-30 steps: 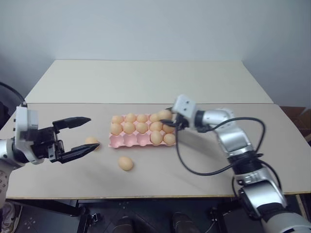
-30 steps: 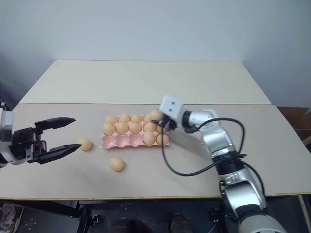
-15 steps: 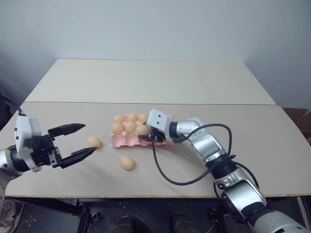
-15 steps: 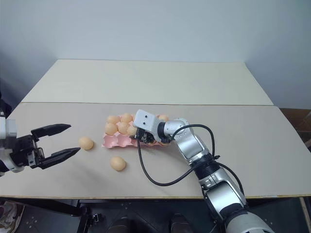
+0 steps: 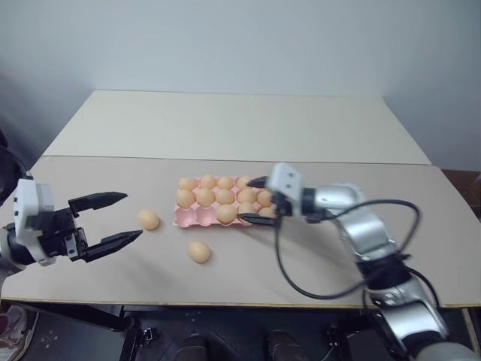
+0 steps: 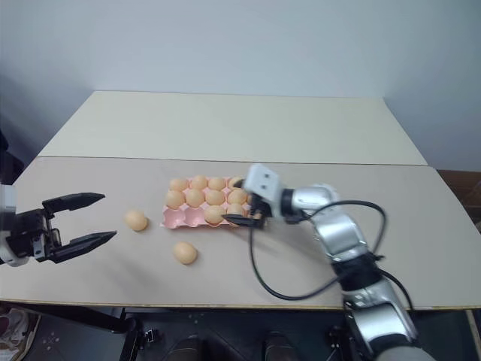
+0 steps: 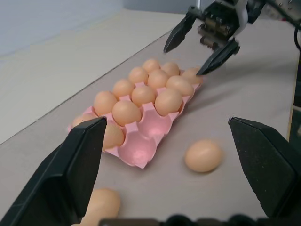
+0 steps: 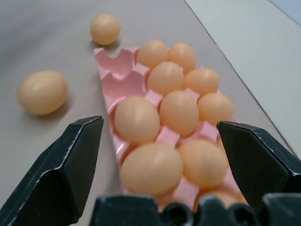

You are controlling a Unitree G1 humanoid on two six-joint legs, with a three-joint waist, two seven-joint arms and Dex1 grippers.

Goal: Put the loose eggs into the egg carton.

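Egg carton (image 5: 197, 219) holds another egg; our right claw (image 5: 252, 200) has just spread empty above it. Two loose eggs (image 5: 148, 219) wait ahead of our spread left claw (image 5: 126, 216).

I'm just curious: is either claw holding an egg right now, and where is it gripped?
No. Both the left claw and right claw are open and empty.

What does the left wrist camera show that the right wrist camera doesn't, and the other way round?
Left wrist camera: the right hand, open, near the egg carton and its far end, framed by the left hand.
Right wrist camera: the right hand's own fingers around a close look at the filled cups.
Both: the carton's two empty cups and two loose eggs on the table.
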